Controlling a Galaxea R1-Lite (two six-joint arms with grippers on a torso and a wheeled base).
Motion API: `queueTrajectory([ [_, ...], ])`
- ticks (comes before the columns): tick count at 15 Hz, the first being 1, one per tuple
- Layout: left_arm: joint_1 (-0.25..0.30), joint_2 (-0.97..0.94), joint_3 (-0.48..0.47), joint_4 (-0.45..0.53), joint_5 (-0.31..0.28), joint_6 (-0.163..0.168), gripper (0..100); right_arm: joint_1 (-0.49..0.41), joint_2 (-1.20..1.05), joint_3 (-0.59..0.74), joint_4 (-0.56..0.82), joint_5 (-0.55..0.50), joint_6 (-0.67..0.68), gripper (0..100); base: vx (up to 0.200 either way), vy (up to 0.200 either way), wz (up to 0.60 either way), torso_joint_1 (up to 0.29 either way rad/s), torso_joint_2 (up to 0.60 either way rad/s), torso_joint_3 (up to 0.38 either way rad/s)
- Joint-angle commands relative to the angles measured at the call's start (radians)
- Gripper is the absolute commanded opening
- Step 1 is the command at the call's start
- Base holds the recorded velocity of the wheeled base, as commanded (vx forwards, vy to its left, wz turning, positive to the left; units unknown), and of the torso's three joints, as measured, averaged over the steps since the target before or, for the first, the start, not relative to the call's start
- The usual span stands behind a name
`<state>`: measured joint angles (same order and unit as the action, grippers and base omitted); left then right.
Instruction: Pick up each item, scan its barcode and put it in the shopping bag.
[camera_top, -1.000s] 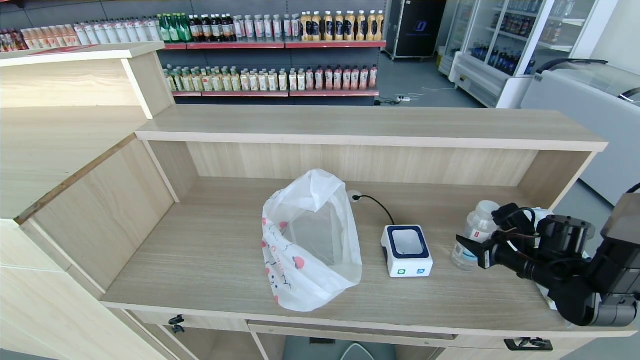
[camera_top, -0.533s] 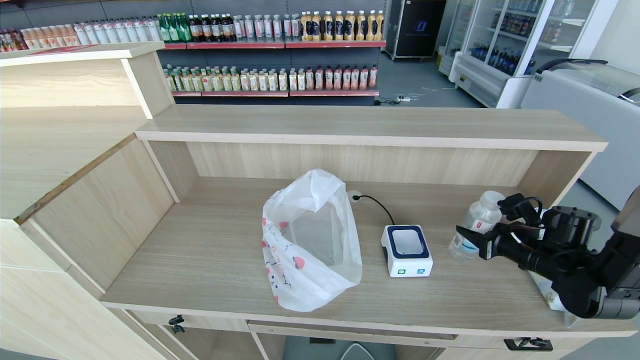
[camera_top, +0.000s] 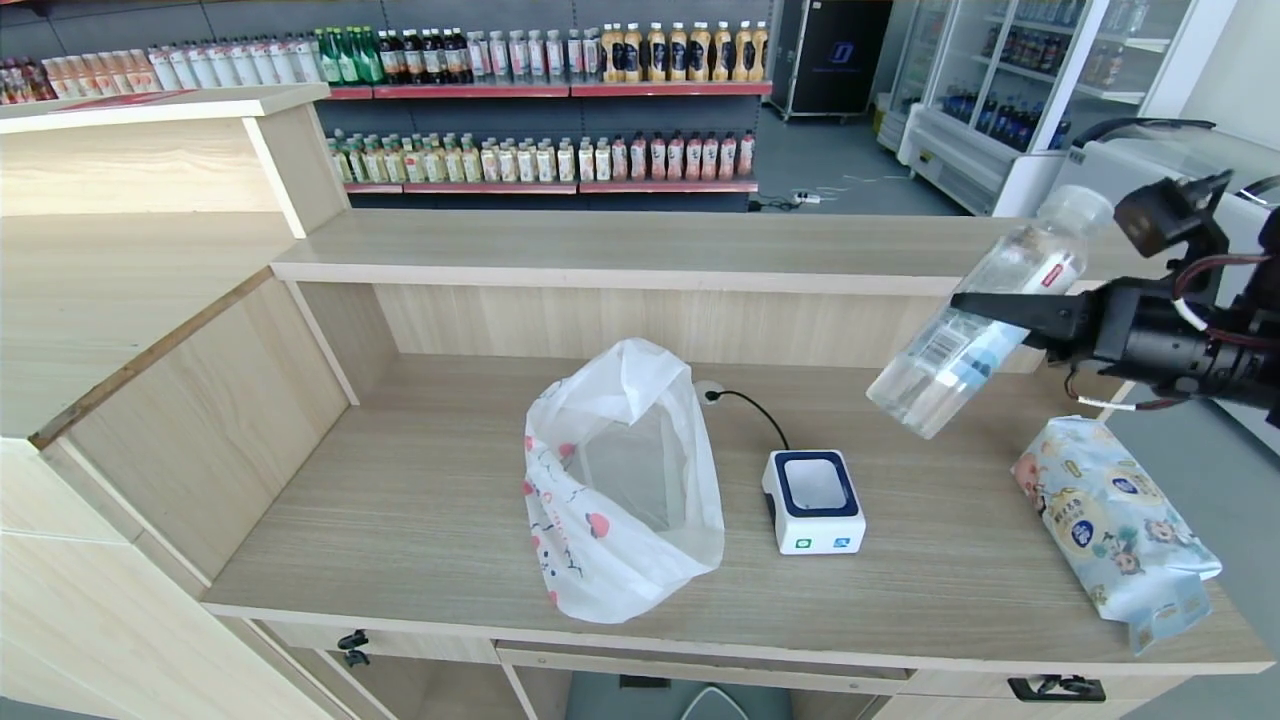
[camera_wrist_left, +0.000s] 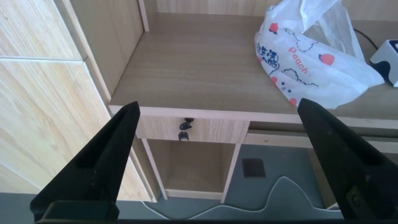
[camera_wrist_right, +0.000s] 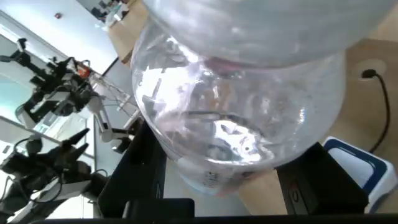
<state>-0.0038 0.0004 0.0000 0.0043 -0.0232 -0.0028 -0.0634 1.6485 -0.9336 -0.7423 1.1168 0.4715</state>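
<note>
- Gripping clear plastic bottle (camera_top: 975, 330) w/ right gripper (camera_top: 1005, 300), jaws clamped across mid-body.
- Carries small red-white label near neck, blue-white band lower down, and barcode patch on side facing head cam; print too small to read.
- Hangs in air well above counter (camera_top: 400, 500), up and to right of scanner (camera_top: 812, 500).
- Tilts w/ white cap up toward far right and base down toward scanner side.
- Looks see-through w/ rounded shoulder between dark fingers in right wrist view.
- Left gripper (camera_wrist_left: 217, 106): spread wide, holding nothing, in front of counter's front-left edge.
- Shopping bag (camera_top: 620, 480): white w/ red and dark print, standing open just left of scanner.
- Patterned soft pack (camera_top: 1115, 520): lying flat at counter's right end, below the raised bottle.
</note>
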Motion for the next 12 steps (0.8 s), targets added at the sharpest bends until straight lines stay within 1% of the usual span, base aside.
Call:
queueTrajectory([
  [1,0.001,0.001,0.000,0.000,0.000,0.000,100,0.030,-0.161,-0.119,0.018,0.118,0.110,0,0.000,0.000,0.00,0.000,0.00,0.000],
  [2,-0.001,0.001,0.000,0.000,0.000,0.000,100,0.036,-0.173,-0.131,0.018,0.150,0.128,0,0.000,0.000,0.00,0.000,0.00,0.000],
  [3,-0.001,0.001,0.000,0.000,0.000,0.000,100,0.076,-0.196,-0.145,0.020,0.190,0.148,0,0.000,0.000,0.00,0.000,0.00,0.000],
  [6,-0.001,0.001,0.000,0.000,0.000,0.000,100,0.165,-0.227,-0.208,0.020,0.199,0.243,0,0.000,0.000,0.00,0.000,0.00,0.000],
  [8,0.001,0.001,0.000,0.000,0.000,0.000,100,0.191,-0.230,-0.221,0.020,0.202,0.260,0,0.000,0.000,0.00,0.000,0.00,0.000],
  [10,-0.001,0.001,0.000,0.000,0.000,0.000,100,0.200,-0.265,-0.189,0.041,0.252,0.280,0,0.000,0.000,0.00,0.000,0.00,0.000],
  [12,-0.001,0.001,0.000,0.000,0.000,0.000,100,0.203,-0.306,-0.117,0.040,0.322,0.279,0,0.000,0.000,0.00,0.000,0.00,0.000],
])
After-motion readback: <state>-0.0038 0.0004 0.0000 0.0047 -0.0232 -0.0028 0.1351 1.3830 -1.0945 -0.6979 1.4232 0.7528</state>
